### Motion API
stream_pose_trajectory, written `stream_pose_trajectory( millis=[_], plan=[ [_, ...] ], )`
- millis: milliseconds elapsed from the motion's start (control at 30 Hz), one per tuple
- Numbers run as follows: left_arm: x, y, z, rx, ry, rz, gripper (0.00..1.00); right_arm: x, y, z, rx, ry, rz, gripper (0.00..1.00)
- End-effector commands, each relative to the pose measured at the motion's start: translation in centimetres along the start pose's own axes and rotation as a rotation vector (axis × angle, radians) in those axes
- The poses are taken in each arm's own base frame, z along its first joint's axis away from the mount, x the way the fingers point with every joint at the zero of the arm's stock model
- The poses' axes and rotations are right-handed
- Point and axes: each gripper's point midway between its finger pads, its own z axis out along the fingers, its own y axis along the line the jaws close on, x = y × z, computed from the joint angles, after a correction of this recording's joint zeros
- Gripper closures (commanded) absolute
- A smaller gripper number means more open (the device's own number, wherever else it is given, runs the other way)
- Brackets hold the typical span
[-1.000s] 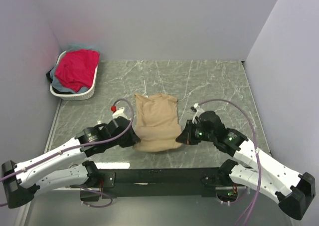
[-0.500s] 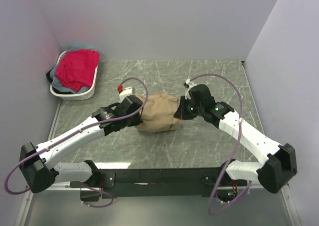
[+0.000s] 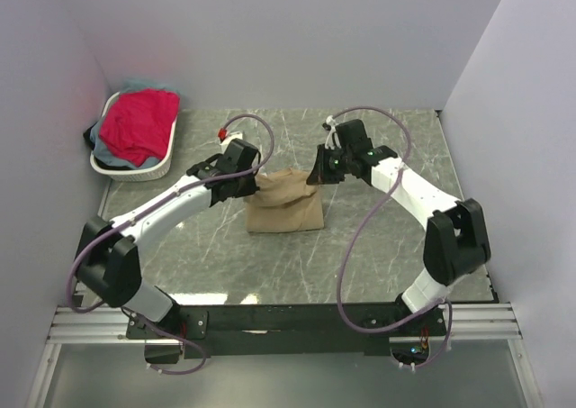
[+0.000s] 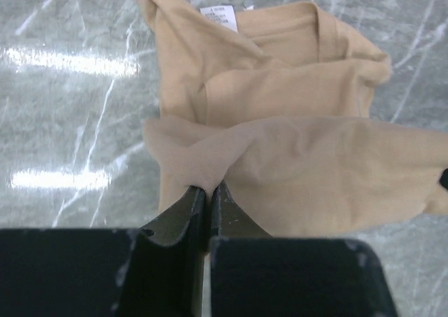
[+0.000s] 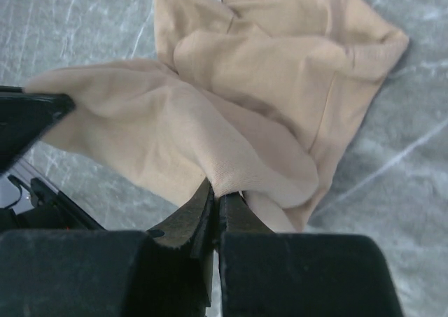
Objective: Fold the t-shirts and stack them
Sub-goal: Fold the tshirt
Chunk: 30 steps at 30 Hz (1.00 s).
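The tan t-shirt [image 3: 285, 203] lies mid-table, its near half lifted and carried over the far half. My left gripper [image 3: 256, 185] is shut on its left corner and my right gripper [image 3: 315, 176] is shut on its right corner. In the left wrist view the gripper [image 4: 208, 188] pinches a tan fold, with the shirt [image 4: 280, 86], its collar and label beyond. In the right wrist view the gripper [image 5: 218, 191] pinches the tan cloth [image 5: 266, 72] too. A red-pink t-shirt [image 3: 138, 124] lies on pale blue-grey and dark ones in the basket.
A white oval basket [image 3: 135, 171] stands at the far left corner against the walls. The grey marble table [image 3: 387, 246] is walled at the back and both sides. Purple cables loop above both arms.
Both grippers have moved away from the near edge toward the back, carrying the shirt's near hem over its far half. The shirt now covers about half its earlier length.
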Motion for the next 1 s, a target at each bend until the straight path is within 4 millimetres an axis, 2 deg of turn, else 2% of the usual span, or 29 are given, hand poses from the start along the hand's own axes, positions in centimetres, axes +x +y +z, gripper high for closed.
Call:
stream_pose_trajectory(
  millis=[0, 167, 233, 267, 333, 367, 400, 433, 467, 500, 567, 600, 667, 700, 767, 800, 833, 900, 967],
  plan=[
    [-2.9, -1.6, 1.3, 0.073, -0.042, -0.007, 0.93, -4.3, 1.0, 0.5, -0.073, -0.071, -0.041, 0.99],
    [-2.8, -0.9, 4.4, 0.05, 0.002, -0.008, 0.93, -5.8, -0.3, 3.3, -0.087, -0.035, -0.018, 0.99],
    [-3.8, -0.6, 5.3, 0.046, -0.008, -0.018, 0.93, -6.5, -1.0, 4.5, -0.086, -0.027, -0.003, 0.99],
    [-3.6, -0.6, 6.1, 0.05, 0.009, -0.019, 0.93, -6.9, -1.4, 4.7, -0.092, -0.028, 0.008, 0.98],
    [-4.7, -0.4, 7.1, 0.065, 0.002, -0.037, 0.82, -7.6, -2.0, 6.0, -0.101, -0.016, 0.023, 0.91],
    [-4.7, -0.3, 8.2, 0.066, 0.011, -0.038, 0.7, -8.1, -2.7, 6.3, -0.094, -0.02, 0.036, 0.78],
    [-5.5, -0.3, 8.6, 0.077, 0.004, -0.042, 0.59, -8.4, -2.9, 6.7, -0.103, -0.018, 0.043, 0.76],
    [-5.8, -0.2, 9.2, 0.075, 0.001, -0.046, 0.56, -8.7, -3.6, 7.7, -0.107, -0.014, 0.058, 0.74],
    [-6.1, -0.1, 10.2, 0.076, -0.008, -0.051, 0.51, -9.3, -4.0, 8.1, -0.109, -0.031, 0.063, 0.59],
    [-6.9, 0.0, 10.7, 0.083, -0.027, -0.052, 0.35, -10.0, -4.9, 8.2, -0.105, -0.041, 0.084, 0.54],
    [-7.6, 0.8, 12.0, 0.059, -0.036, -0.069, 0.25, -11.2, -5.7, 9.0, -0.115, -0.071, 0.089, 0.52],
    [-9.1, 1.1, 12.2, 0.059, -0.059, -0.085, 0.18, -11.9, -6.5, 9.0, -0.103, -0.089, 0.096, 0.52],
    [-10.7, 1.6, 12.3, 0.039, -0.092, -0.098, 0.11, -13.1, -7.0, 8.8, -0.077, -0.124, 0.089, 0.47],
    [-11.6, 2.4, 12.3, 0.016, -0.115, -0.111, 0.01, -13.6, -7.3, 8.5, -0.061, -0.14, 0.073, 0.47],
    [-13.0, 2.7, 11.4, 0.015, -0.147, -0.121, 0.01, -14.6, -7.5, 7.2, -0.019, -0.175, 0.059, 0.47],
    [-13.4, 2.9, 10.9, 0.013, -0.154, -0.119, 0.0, -15.8, -6.5, 5.4, -0.02, -0.228, 0.031, 0.47],
    [-13.5, 2.8, 10.4, 0.024, -0.154, -0.115, 0.01, -14.7, -6.8, 5.3, -0.019, -0.225, 0.036, 0.45],
    [-13.8, 2.1, 8.6, 0.067, -0.159, -0.105, 0.0, -14.6, -5.6, 3.6, -0.041, -0.232, 0.011, 0.44],
    [-12.6, 0.7, 6.5, 0.17, -0.12, -0.093, 0.0, -13.0, -4.1, 2.9, -0.103, -0.172, 0.018, 0.45]
  ],
)
